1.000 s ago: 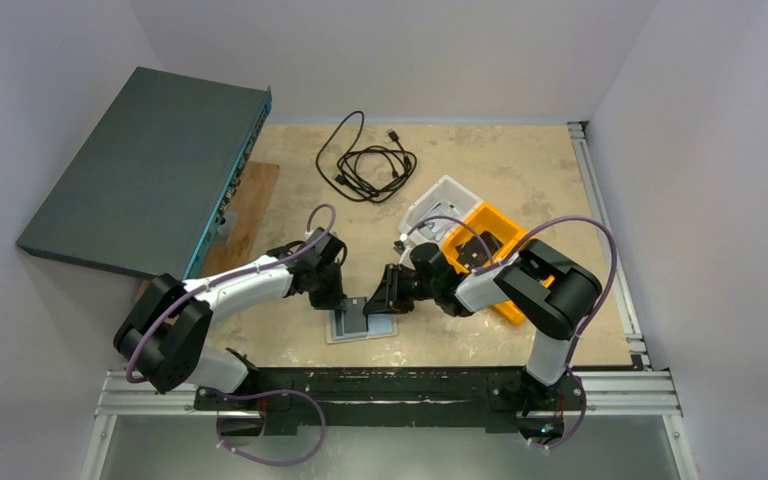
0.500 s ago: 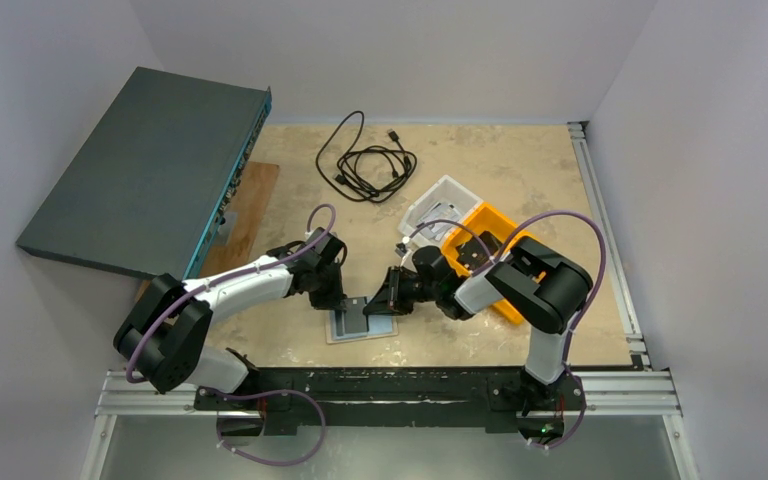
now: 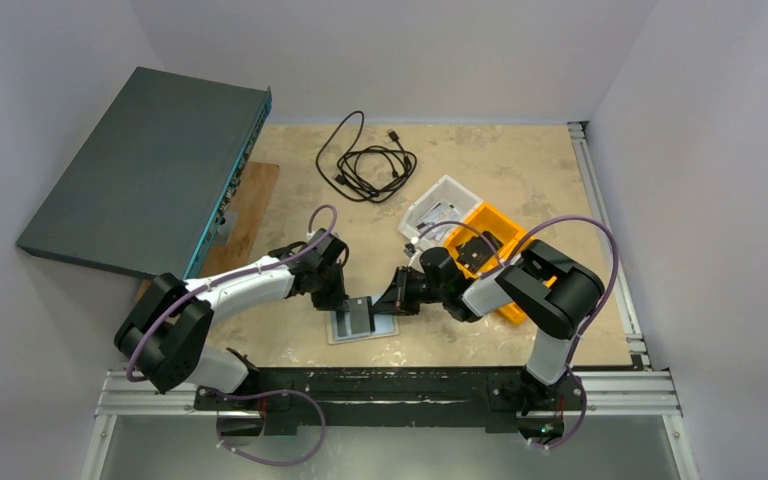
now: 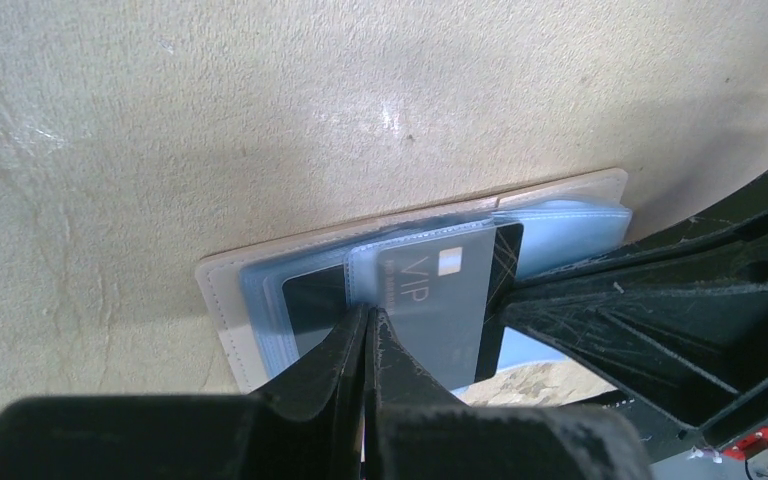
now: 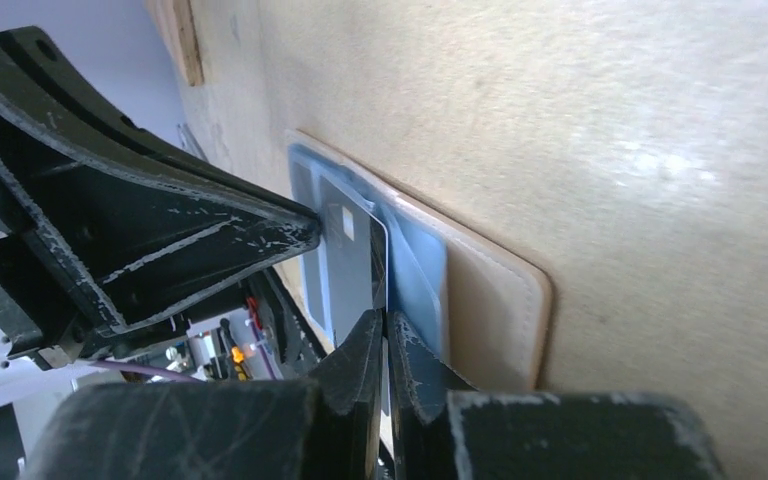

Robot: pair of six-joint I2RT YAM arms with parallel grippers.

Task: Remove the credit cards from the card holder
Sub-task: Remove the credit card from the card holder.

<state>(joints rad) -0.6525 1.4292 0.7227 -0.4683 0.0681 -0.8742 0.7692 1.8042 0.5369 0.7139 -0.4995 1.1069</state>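
Right jaws nip a thin, likely slick credit card [image 5: 348, 265] by its edge as shut left jaws pin the card holder [image 5: 490, 300].

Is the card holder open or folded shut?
Open: the card holder lies spread flat, blue-grey inside facing up, a VIP card showing.

Soft, even light from overhead fills the top view, leaving only faint shadows under the arms on the tan table [image 3: 520, 170], with a slightly soft picture overall. In both wrist views the black left gripper [image 4: 368, 325] and right gripper [image 5: 384, 335] loom dark and blurred near the lens. Pale glare patches mark the tabletop, and the card [image 4: 440, 290] shows a milky sheen.
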